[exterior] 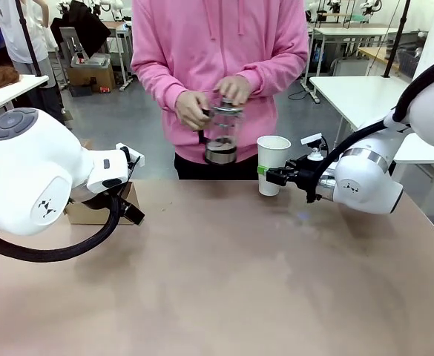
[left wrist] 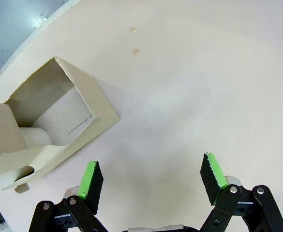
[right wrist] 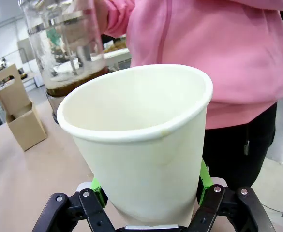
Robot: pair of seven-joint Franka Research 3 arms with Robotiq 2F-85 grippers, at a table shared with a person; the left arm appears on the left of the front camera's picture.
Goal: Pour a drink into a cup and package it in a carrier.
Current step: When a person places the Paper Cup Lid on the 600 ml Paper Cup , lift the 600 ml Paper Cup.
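Right gripper (exterior: 271, 175) holds the empty cup (exterior: 274, 157) upright, with the pitcher (exterior: 221, 133) of drink (exterior: 220, 151) raised just beyond and above it in the person's hands (exterior: 193, 110); a pour missing the rim, or the squeezed wall buckling, could spill over the bench (exterior: 217, 282).

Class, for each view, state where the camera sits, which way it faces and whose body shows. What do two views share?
Front: between the arms, facing the person across the table; both arms show.
Left wrist: on the left arm, looking down at table and carrier; left gripper, jaws open, empty.
Right wrist: on the right arm, facing the person's torso; right gripper, jaws closed on the cup.
Shared: front and right wrist both show cup and pitcher.
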